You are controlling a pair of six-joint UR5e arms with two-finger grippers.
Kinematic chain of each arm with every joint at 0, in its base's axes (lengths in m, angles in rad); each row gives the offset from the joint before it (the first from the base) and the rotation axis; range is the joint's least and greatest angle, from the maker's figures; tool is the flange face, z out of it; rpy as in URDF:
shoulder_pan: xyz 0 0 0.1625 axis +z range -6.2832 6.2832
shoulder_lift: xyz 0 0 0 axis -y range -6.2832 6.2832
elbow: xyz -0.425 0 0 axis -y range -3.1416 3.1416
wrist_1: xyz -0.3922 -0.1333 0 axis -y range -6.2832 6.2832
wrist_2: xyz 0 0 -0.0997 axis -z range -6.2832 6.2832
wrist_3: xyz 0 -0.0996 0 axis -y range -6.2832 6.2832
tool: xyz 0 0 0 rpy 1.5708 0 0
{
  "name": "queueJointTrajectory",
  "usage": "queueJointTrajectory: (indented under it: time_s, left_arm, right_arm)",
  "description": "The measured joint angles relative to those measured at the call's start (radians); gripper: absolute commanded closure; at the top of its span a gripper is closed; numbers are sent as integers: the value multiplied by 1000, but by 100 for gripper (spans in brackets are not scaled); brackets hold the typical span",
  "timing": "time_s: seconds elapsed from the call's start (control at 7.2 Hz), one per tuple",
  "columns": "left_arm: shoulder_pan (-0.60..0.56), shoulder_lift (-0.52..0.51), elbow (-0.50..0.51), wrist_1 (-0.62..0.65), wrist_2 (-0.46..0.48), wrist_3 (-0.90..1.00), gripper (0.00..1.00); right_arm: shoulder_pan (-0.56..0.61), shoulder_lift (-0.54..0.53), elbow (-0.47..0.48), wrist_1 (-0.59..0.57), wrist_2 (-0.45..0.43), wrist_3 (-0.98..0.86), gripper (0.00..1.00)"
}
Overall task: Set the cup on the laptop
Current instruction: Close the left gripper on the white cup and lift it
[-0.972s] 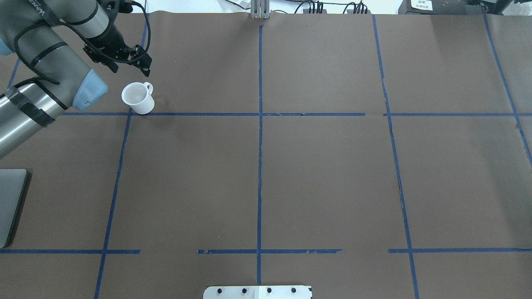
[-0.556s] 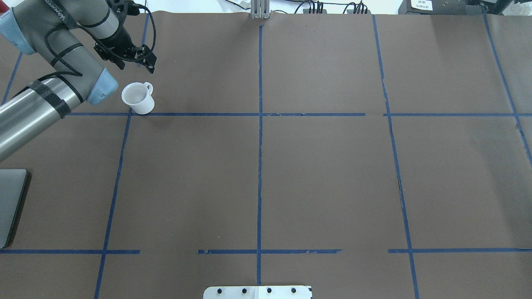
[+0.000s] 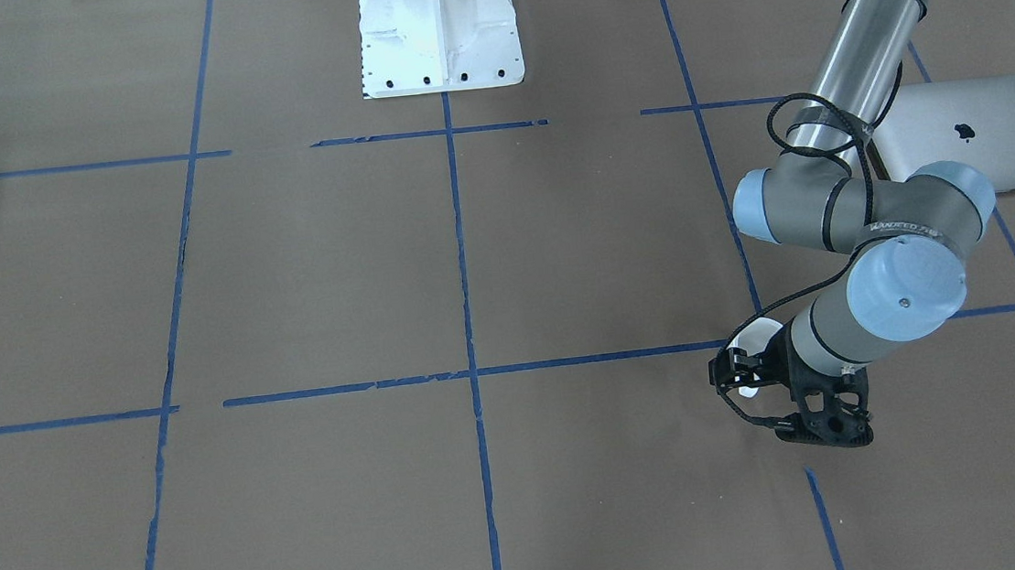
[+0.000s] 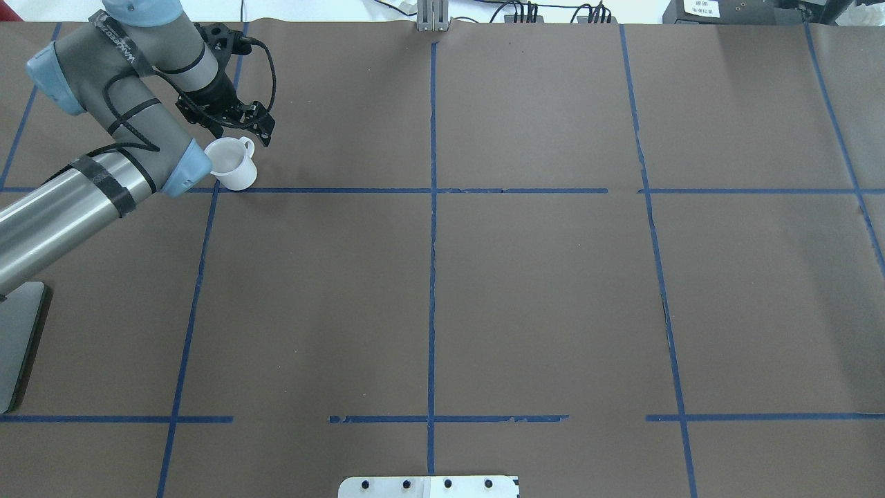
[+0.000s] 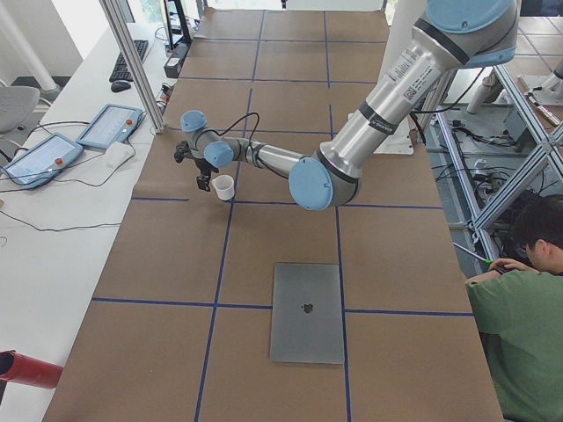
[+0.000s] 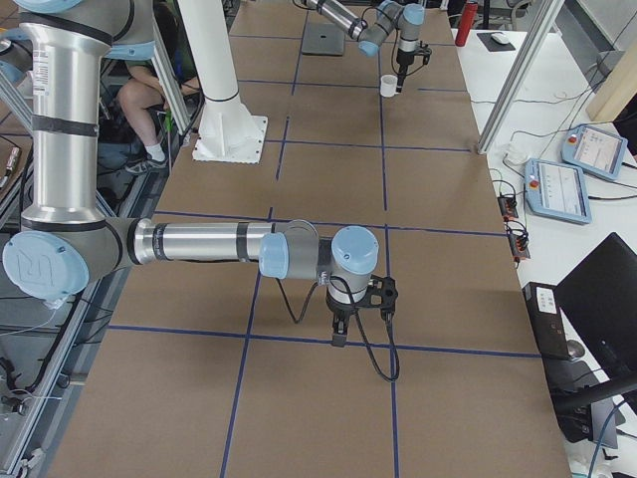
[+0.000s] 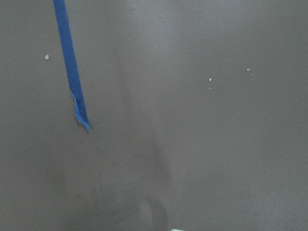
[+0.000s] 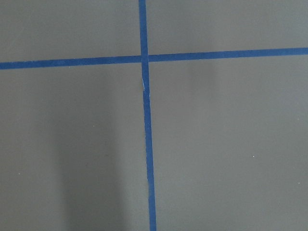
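Note:
The white cup (image 4: pixel 231 166) stands upright on the brown table at the far left, its handle toward the right. It also shows in the exterior left view (image 5: pixel 224 186). My left gripper (image 4: pixel 238 124) is open and empty, low, just beyond the cup by its handle. In the front-facing view the left gripper (image 3: pixel 780 403) hides most of the cup (image 3: pixel 754 340). The silver laptop (image 3: pixel 981 133) lies shut and flat near the table's left end, well apart from the cup; its edge shows in the overhead view (image 4: pixel 17 339). My right gripper (image 6: pixel 358 317) shows only in the exterior right view; it is open and empty.
Blue tape lines grid the brown paper (image 4: pixel 432 277). The white robot base plate (image 3: pixel 439 25) sits at the near middle edge. A seated person (image 5: pixel 519 299) is beside the table's left end. Teach pendants (image 5: pixel 110 126) lie on the side bench.
My left gripper has moved down, from up beyond the cup to close by its handle. The elbow swung forward. The cup has not moved.

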Motion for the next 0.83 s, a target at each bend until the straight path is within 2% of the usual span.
queueJointTrajectory:
  time_s: [0.42,0.56,0.83]
  left_arm:
    - [7,0,13,-13,22,-17,74]
    - [7,0,13,-14,23,-18,100]
    - [8,-4,12,-13,24,-20,100]
  right_arm:
    - [0,0,0,0,0,0,0]
    - [0,0,0,0,0,0,0]
    - [0,0,0,0,0,0,0]
